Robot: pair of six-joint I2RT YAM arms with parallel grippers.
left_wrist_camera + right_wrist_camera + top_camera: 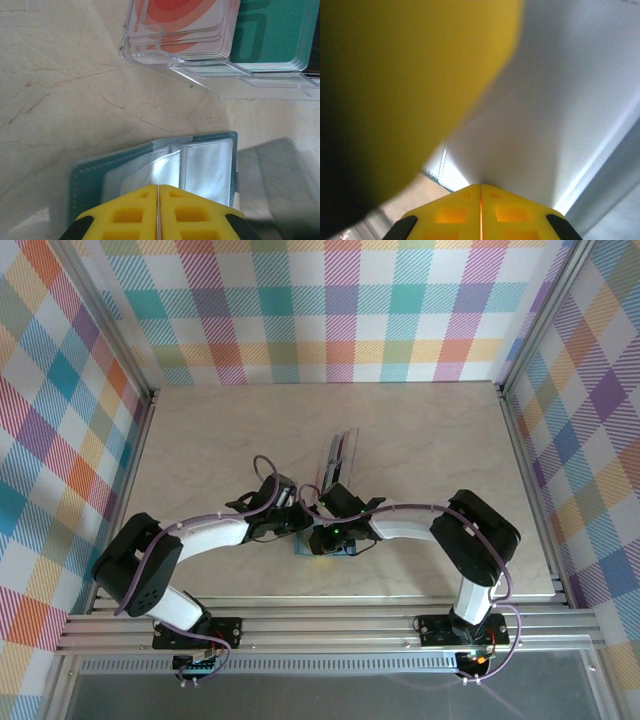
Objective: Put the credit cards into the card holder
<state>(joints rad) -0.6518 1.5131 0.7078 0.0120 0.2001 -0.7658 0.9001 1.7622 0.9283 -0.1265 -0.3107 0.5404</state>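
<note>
- The worktop (420, 440) carries everything, and both my arms fold in to meet at its near middle.
- A clear tray (200, 75) lies just beyond, with the credit cards (185, 25) stacked in it: a red pile and a teal pile.
- The card holder (205, 165) lies open on the worktop, near the tray but apart from it, its clear sleeves facing up.
- As I judge it, I am readying the holder; no card is in it yet. Next, one sleeve needs parting and a single card needs lifting from the tray.
- My left pincer (158, 189) is closed, its tips meeting over the holder's clear sleeves.
- My right pincer (481, 190) is closed too, its tips against a pale sheet (555, 125). I cannot tell whether it is nipping that sheet.
</note>
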